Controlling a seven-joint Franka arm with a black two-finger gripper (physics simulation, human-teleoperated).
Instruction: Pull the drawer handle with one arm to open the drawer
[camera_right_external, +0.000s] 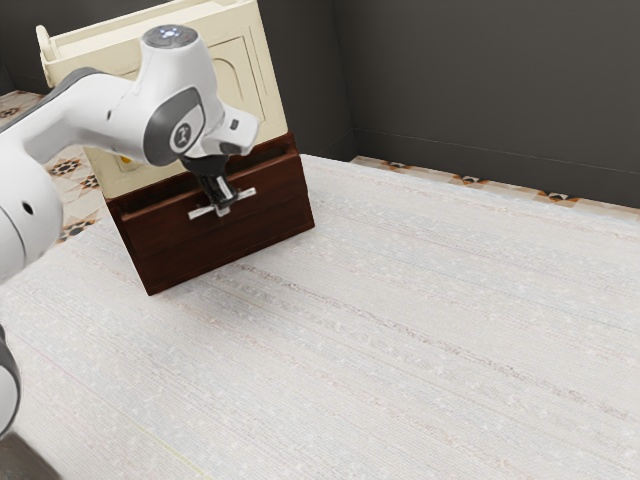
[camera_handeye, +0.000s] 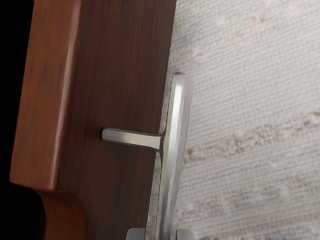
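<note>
Reach made; grip and pull apparently remain.
Exterior view's left half: gripper (camera_right_external: 222, 204) open around handle (camera_handeye: 177, 112), gap beside bar. Drawer (camera_right_external: 225, 244) travel: cannot tell.

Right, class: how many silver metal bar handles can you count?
1: the handle on the dark brown wooden drawer front, at the gripper. The white arm may hide others on the cream cabinet.
</note>
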